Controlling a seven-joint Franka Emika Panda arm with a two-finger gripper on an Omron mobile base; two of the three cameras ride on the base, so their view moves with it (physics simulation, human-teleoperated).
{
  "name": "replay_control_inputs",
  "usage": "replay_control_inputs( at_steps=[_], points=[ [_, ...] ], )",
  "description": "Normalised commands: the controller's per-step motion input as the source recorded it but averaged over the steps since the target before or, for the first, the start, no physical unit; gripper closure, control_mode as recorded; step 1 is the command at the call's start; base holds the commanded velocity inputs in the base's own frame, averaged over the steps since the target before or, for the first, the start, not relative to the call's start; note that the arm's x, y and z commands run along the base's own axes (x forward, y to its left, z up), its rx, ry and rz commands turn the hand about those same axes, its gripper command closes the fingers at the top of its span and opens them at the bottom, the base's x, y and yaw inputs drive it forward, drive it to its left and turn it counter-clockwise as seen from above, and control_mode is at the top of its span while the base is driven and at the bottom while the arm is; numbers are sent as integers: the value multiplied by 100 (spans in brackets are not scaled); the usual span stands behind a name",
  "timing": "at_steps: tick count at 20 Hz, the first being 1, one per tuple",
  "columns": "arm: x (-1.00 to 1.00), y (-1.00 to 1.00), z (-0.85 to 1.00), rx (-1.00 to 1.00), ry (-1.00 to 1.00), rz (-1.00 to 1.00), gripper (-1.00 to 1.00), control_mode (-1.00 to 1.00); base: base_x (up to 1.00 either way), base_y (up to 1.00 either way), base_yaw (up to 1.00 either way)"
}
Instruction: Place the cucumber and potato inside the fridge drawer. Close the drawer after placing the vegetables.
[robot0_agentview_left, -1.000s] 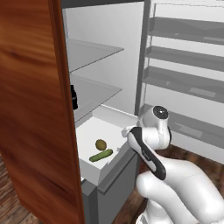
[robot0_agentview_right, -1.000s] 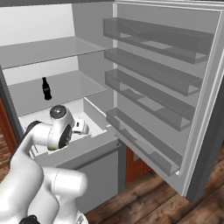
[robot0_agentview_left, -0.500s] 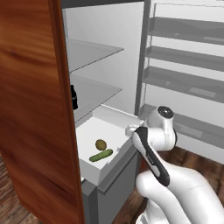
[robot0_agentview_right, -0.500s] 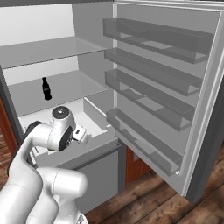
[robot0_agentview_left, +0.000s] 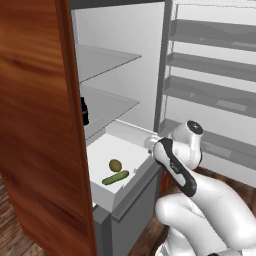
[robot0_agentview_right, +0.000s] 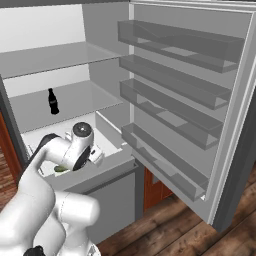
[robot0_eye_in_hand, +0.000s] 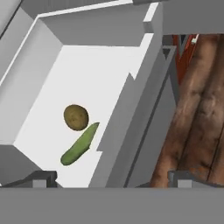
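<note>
Now lying flat in the pulled-out wide shallow white fridge drawer (robot0_eye_in_hand: 109, 65): small elongated dark-green cucumber (robot0_eye_in_hand: 79, 146), long axis slanted toward the grey front panel, near the drawer's front wall. Sitting just beside its far end: small round-oval olive-brown potato (robot0_eye_in_hand: 76, 117), speckled. Hovering above the drawer front with jaws spread wide and empty: two-finger gripper (robot0_eye_in_hand: 111, 177). Since a second ago, arm swung rightward; vegetables unmoved.
</note>
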Motion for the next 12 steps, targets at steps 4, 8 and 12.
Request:
replay_control_inputs(
  at_steps=[4, 8, 12],
  points=[
    [7, 9, -99, 20, -16, -13, -100, -100, 0, 0, 0],
    [0, 18, -100, 19, -10, -13, -100, -100, 0, 0, 0],
    [0, 26, -100, 18, -8, -13, -100, -100, 0, 0, 0]
  ],
)
